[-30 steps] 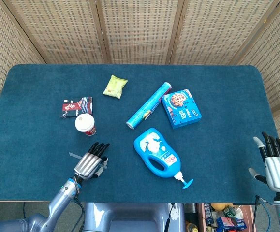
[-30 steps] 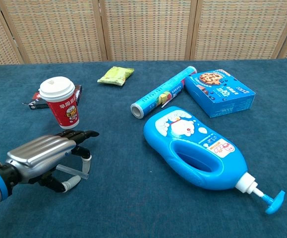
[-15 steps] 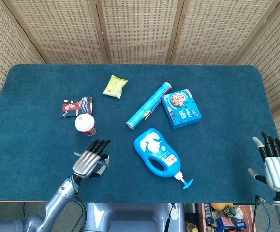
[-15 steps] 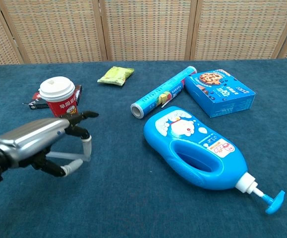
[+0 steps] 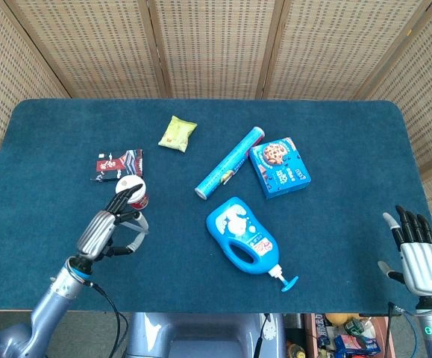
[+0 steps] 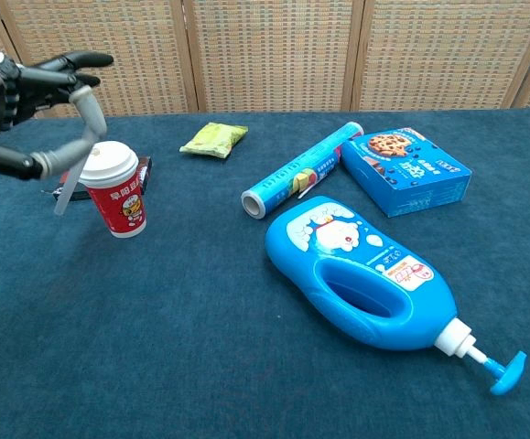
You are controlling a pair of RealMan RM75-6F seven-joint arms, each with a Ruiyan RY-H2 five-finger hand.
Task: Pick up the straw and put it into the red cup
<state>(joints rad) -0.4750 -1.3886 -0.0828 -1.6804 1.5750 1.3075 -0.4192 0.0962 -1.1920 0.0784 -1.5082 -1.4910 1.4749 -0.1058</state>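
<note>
The red cup (image 5: 134,192) with a white lid (image 6: 105,162) stands upright left of the table's middle. My left hand (image 5: 105,230) is raised off the table just in front of and left of the cup. It pinches a clear straight straw (image 6: 80,151) between thumb and fingers. In the chest view the hand (image 6: 13,87) is at the top left, and the straw's lower end hangs beside the cup's left side. My right hand (image 5: 418,255) is at the table's near right edge, fingers spread, holding nothing.
A big blue pump bottle (image 5: 244,237) lies near the middle. Behind it are a blue roll (image 5: 229,162) and a blue cookie box (image 5: 279,167). A yellow-green snack bag (image 5: 177,133) lies further back, and a dark packet (image 5: 116,164) sits just behind the cup.
My left hand has risen from the table with the straw and moved up towards the cup. The right hand has slid slightly left.
</note>
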